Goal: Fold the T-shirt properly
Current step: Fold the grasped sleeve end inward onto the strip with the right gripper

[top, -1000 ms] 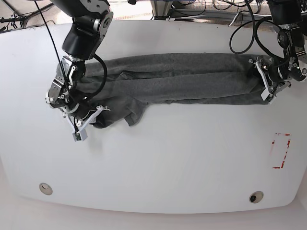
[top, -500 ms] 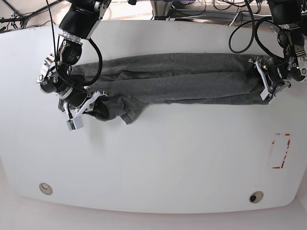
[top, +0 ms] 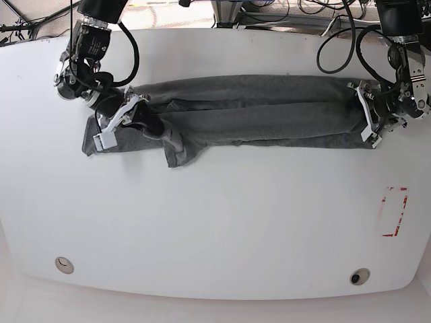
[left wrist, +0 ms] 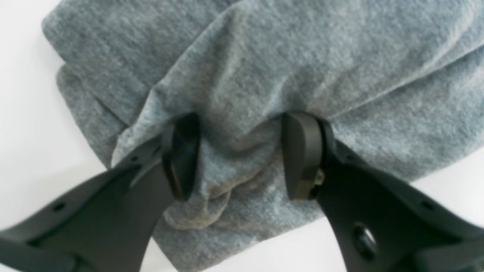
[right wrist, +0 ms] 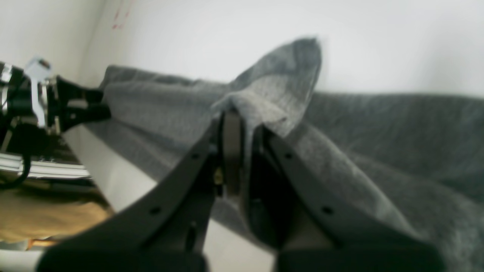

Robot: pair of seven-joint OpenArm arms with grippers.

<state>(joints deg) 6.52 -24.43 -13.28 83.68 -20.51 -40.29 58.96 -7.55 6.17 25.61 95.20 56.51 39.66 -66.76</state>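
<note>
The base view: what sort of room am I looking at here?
Probably a robotics lab or test bench: two robot arms work a grey T-shirt on a bare white table, with loose cables behind it and red tape marks.

Grey T-shirt stretched into a long band

The dark heather-grey T-shirt (top: 256, 108) lies folded lengthwise, running from nine to three o'clock across the far half of the white surface, creased along its length, with a loose flap hanging toward seven o'clock.
</note>
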